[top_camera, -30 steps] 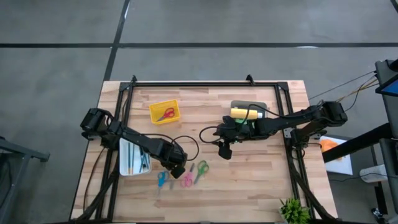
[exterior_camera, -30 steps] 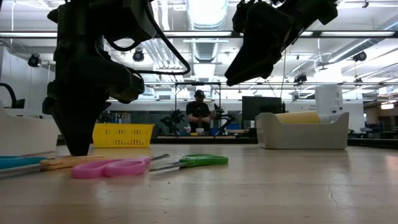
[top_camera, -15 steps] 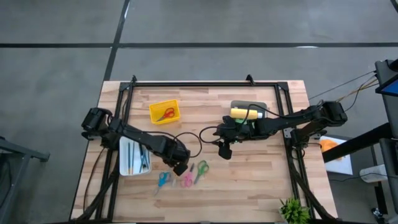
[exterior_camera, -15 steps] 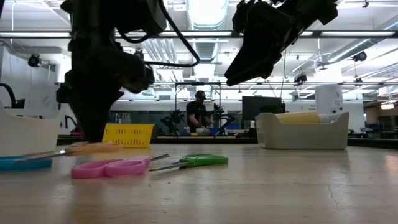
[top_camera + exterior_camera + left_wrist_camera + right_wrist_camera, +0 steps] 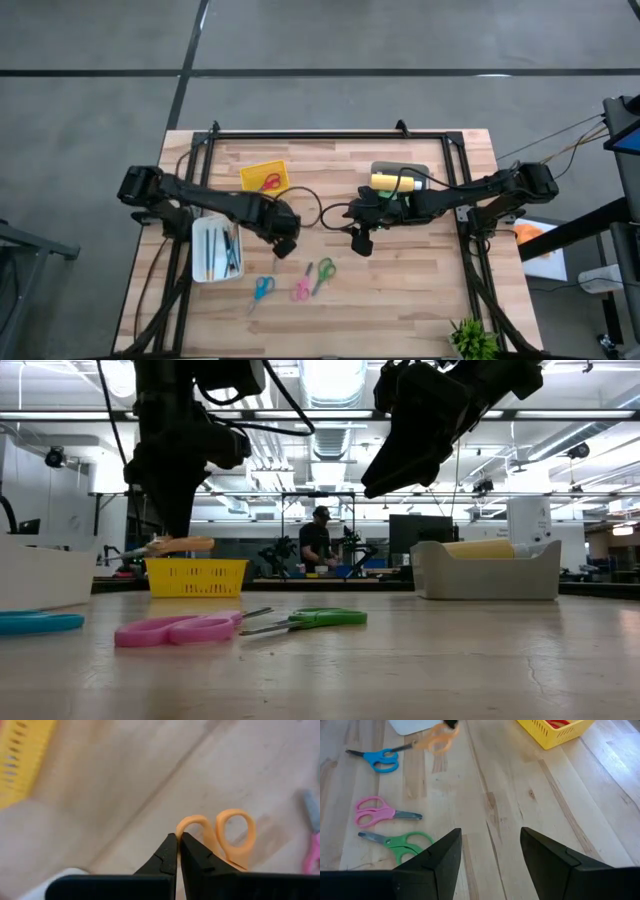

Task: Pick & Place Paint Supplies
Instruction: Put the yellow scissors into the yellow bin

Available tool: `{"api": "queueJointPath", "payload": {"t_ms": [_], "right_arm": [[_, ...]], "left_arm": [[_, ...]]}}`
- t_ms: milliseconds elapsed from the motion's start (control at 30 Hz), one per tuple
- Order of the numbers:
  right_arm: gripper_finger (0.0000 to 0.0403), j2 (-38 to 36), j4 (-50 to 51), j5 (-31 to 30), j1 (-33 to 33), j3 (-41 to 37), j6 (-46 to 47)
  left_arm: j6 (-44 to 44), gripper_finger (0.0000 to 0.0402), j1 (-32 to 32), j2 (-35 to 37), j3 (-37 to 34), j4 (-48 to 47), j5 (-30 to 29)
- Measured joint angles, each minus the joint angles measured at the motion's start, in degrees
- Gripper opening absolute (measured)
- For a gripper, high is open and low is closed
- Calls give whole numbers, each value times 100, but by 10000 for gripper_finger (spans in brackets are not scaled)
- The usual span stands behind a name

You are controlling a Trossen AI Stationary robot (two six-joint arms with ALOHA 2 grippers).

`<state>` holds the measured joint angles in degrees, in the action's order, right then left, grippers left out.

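Left claw (image 5: 177, 840), closed on orange scissors (image 5: 220, 837), holds them level above the desk (image 5: 400, 280); only the low view shows this lift. Blade direction apparently toward the blue scissors. Right claw (image 5: 490, 845) gapes empty.

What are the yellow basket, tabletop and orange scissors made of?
Yellow basket: likely moulded plastic, uniform colour, slotted lattice walls. Tabletop: wood, butcher-block style, visible grain and joined strips, matte. Orange scissors, held in the left hand: glossy plastic-looking loops; blades grey metal.
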<state>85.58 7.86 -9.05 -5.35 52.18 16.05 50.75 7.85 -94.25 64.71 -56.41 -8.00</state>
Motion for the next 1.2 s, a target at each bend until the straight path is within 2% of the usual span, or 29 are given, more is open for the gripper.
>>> {"api": "queueJointPath", "payload": {"t_ms": [200,533,867,1200], "right_arm": [[201,0,0,0,0,0,0],[201,0,0,-1,1,0,0],[201,0,0,2,-2,0,0],[201,0,0,-1,-1,0,0]], "left_arm": [[-879,8,-550,320,-25,-289,-41],[-3592,8,-1609,343,293,-790,-68],[-5155,8,-2673,343,706,-720,-363],[-6876,8,-3440,284,747,42,-544]]}}
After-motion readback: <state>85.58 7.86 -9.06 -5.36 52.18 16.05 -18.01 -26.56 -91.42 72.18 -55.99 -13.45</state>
